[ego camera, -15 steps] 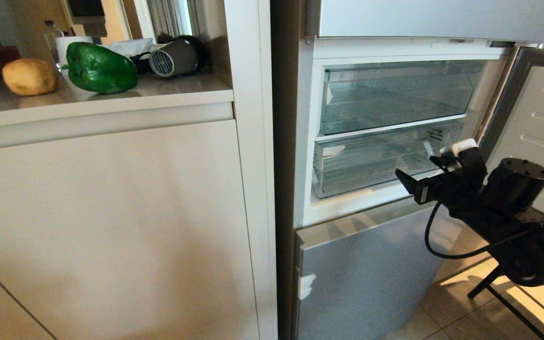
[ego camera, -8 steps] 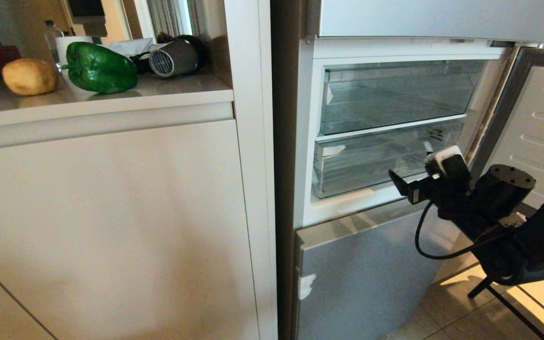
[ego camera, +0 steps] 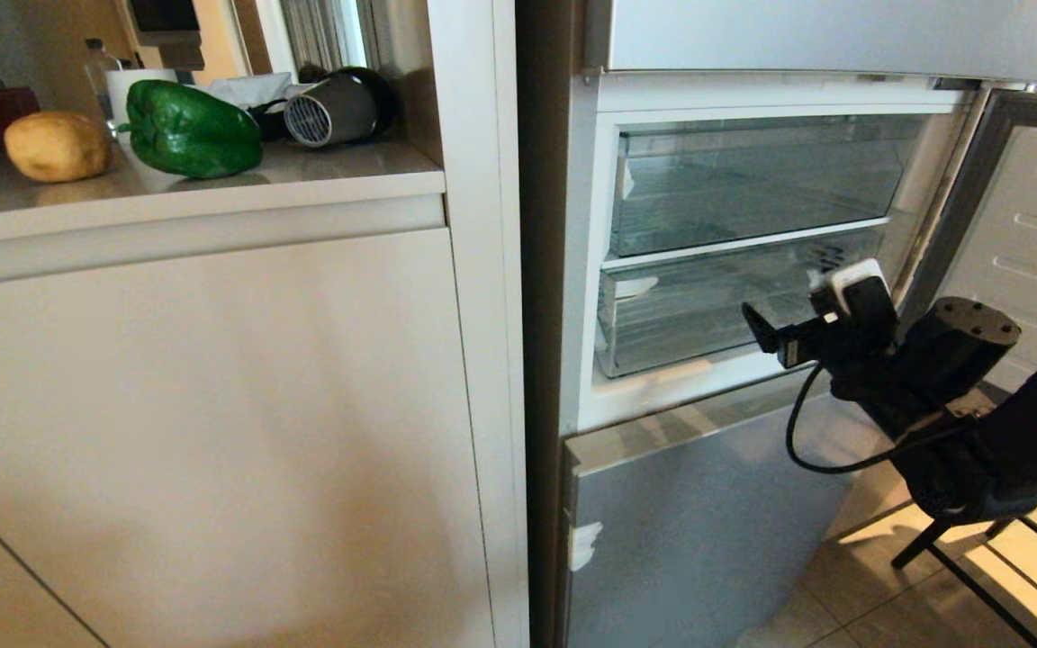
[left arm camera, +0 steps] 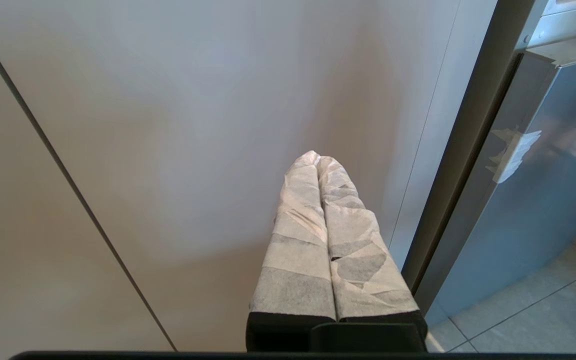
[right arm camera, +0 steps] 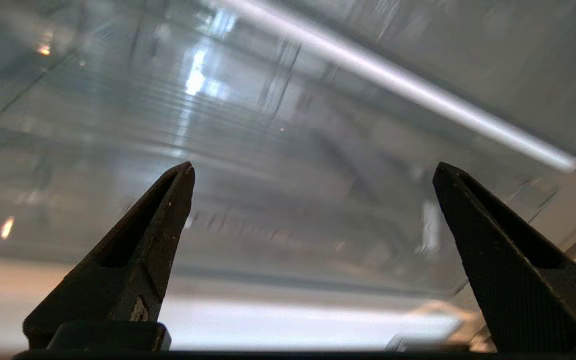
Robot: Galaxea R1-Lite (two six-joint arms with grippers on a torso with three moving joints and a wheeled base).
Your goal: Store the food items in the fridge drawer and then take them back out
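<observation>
The right gripper (ego camera: 784, 319) is standing spread wide with nothing between its jaws, its two dark fingers (right arm camera: 138, 245) pointing at the transparent front of the fridge drawer (ego camera: 707, 315), the shallow lower bin, which is sitting pushed in; whether a fingertip is touching the plastic I cannot tell. Judging by this, the step in hand is the very first one: getting the drawer open before any food goes in. The next move is likely calling for the jaws to catch the drawer's front lip and draw it straight outward, keeping level so the bin is not binding on its runners, and clear plastic gives little visual cue for depth. Outward from there: one taller clear bin (ego camera: 752, 180) is sitting directly above the drawer, and the fridge door (ego camera: 1023, 234) is standing swung open on the robot's right. The left gripper (left arm camera: 328, 200) is hanging parked low before the white cabinet front (ego camera: 212, 405), its wrapped fingers pressed together on nothing. The food items are resting well apart from the fridge, up on the counter (ego camera: 302, 180) to the left: one green bell pepper (ego camera: 190, 129), one potato (ego camera: 58, 145) just beside it. Count: two food items, two clear bins, two grippers, one grey hair dryer (ego camera: 329, 108) behind the pepper.
</observation>
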